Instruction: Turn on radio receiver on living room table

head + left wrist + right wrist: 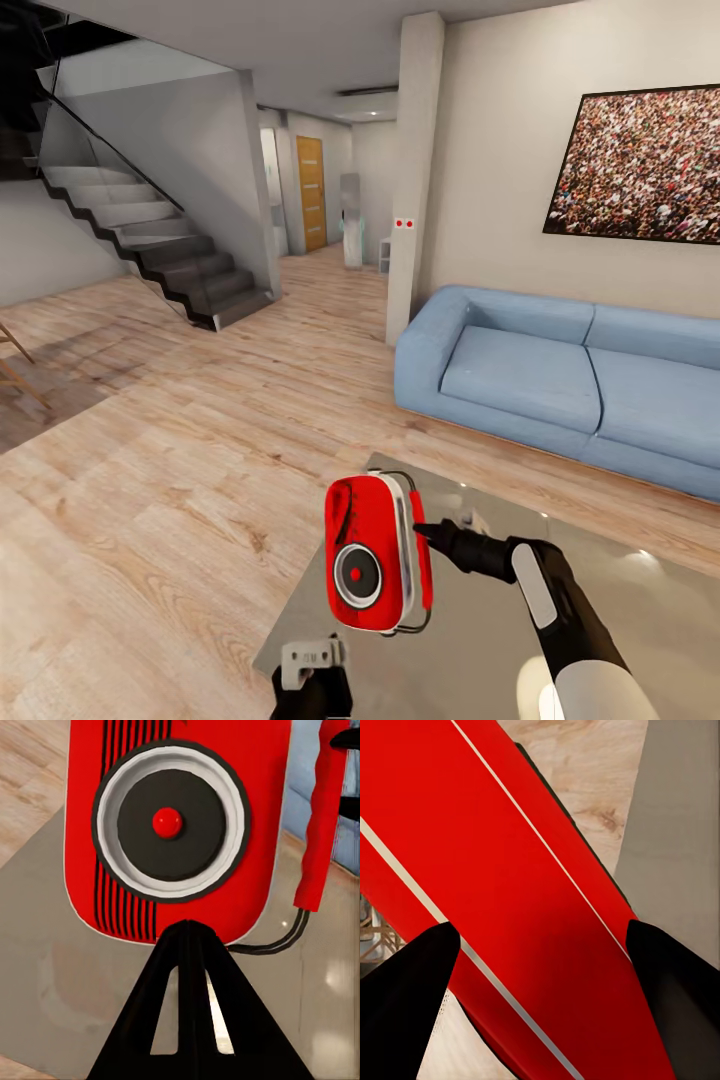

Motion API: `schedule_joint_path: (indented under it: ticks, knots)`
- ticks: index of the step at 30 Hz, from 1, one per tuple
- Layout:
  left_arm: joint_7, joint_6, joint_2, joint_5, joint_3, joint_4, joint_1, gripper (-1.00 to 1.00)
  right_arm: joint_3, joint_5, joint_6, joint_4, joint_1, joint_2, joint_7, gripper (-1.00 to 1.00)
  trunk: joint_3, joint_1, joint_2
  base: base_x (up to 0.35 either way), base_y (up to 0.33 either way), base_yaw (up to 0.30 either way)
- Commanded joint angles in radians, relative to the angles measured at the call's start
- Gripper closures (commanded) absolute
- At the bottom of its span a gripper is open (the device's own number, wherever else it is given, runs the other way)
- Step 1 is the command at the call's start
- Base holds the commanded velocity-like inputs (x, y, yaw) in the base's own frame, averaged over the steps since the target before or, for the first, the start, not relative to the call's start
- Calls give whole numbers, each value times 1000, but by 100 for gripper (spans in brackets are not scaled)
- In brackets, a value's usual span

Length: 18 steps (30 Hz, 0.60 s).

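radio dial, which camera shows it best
The left wrist view: the radio receiver's round dial faces the camera squarely, with white ring, dark disc and red centre knob. The head view shows the dial smaller, low on the radio's face. The right wrist view shows red casing with white trim.

Radio (176, 825) top cut off in left wrist view; right gripper (425, 530) fingertips visible beside its handle; sofa (560, 375) cropped at frame edge.

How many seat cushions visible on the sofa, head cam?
2. The left seat cushion and the right seat cushion on the light-blue sofa; the frame edge may hide more.
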Motion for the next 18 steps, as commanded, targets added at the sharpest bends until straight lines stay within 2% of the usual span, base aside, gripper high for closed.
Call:
schedule_joint_path:
  ticks: [1, 3, 6, 11, 14, 18]
  knots:
    - [0, -18, -4, 0, 0, 0, 0, 100, 0, -17, 3, 2, 0, 0, 0, 100, 0, 0, 0, 0, 0, 0]
    - [0, -47, -10, 0, -1, 0, 0, 100, 0, -17, 3, 11, 0, 0, -1, 100, 0, 0, 0, 0, 0, 0]
    - [0, -57, -19, 0, 0, -1, 0, 100, 0, -16, 3, 27, 0, 0, -1, 100, 0, 0, 0, 0, 0, 0]
    - [0, -59, -53, -3, 1, 0, -3, 100, 0, -16, 3, 41, 0, 0, -1, 100, 0, 0, 0, 0, 0, 0]
    - [1, -49, -70, -46, 4, 0, -33, 100, 0, -14, 2, 48, 0, 0, -1, 100, 0, 0, 0, 0, 0, 0]
    - [1, -44, -82, -63, 7, 0, -49, 100, 0, -13, 2, 50, 0, 0, -1, 100, 0, 0, 0, 0, 0, 0]
